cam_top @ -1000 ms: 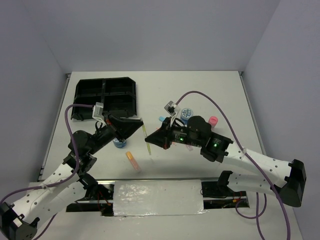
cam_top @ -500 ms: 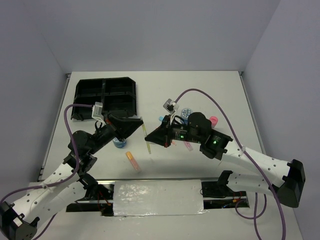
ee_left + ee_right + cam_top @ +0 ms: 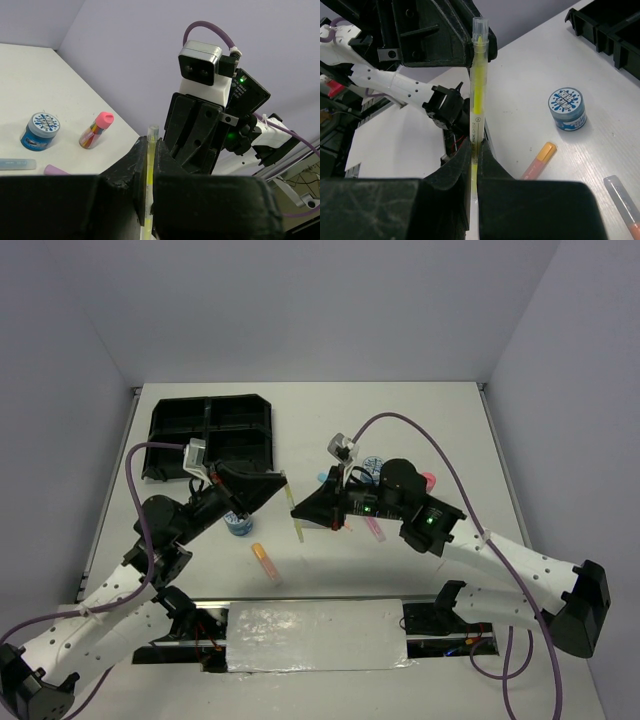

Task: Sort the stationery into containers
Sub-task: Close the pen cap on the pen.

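Mid-air between the two arms: yellow pen [image 3: 293,516], pinched twice over. Left gripper [image 3: 282,484] clamped hard near the twelve o'clock end, right gripper [image 3: 298,523] clamped just as hard near the middle, both closed almost fully around the thin barrel. Long axis roughly twelve to six in the top view, tipped a touch toward five. Black tray [image 3: 212,400] off at ten o'clock from the pen, well apart, on the left arm's side. Looks like a handover: release due from the left, the pen to stay with the right arm.
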Controlling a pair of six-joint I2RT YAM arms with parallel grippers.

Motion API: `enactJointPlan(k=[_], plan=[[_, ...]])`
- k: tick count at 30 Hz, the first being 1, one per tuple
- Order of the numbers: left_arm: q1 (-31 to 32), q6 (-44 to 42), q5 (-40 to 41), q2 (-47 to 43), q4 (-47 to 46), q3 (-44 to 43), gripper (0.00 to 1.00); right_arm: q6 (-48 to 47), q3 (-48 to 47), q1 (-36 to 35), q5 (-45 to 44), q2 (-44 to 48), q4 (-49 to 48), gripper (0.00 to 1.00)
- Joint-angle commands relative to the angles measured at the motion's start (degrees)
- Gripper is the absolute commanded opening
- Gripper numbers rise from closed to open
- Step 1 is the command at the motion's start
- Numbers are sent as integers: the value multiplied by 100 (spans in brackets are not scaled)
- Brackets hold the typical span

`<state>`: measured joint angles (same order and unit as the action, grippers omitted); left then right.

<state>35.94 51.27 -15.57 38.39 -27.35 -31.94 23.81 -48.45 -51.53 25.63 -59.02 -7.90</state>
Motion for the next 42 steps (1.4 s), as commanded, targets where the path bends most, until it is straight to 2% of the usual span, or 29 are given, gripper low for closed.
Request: enactJointPlan(k=[1, 31, 34, 37, 38, 39, 40, 41, 42], plan=[[123, 32, -622, 81, 986, 109, 0, -184, -639, 169, 12, 32, -1688, 0], [361, 94, -271, 10, 1223, 435, 0, -52, -2178, 582, 346, -689, -1750, 0], [378, -45, -192, -16, 1407, 303, 0, -61, -2204, 574, 521, -768, -1750, 0], [378, -370, 167, -165, 2179, -170, 1, -61, -1959, 574, 803, -769, -1829, 0], [378, -476, 551, -261, 2678, -502, 13, -87, -1749, 548, 847, -725, -1820, 0], [378, -642, 808, -323, 2970, -662, 44, -105, -1660, 539, 865, -707, -1803, 0], [378, -696, 1045, -376, 3164, -838, 64, -105, -1538, 539, 874, -698, -1803, 0], [378, -766, 1456, -498, 3427, -1162, 91, -79, -1284, 530, 804, -689, -1829, 0], [378, -837, 1521, -552, 3534, -1330, 99, -61, -1177, 538, 751, -698, -1820, 0]])
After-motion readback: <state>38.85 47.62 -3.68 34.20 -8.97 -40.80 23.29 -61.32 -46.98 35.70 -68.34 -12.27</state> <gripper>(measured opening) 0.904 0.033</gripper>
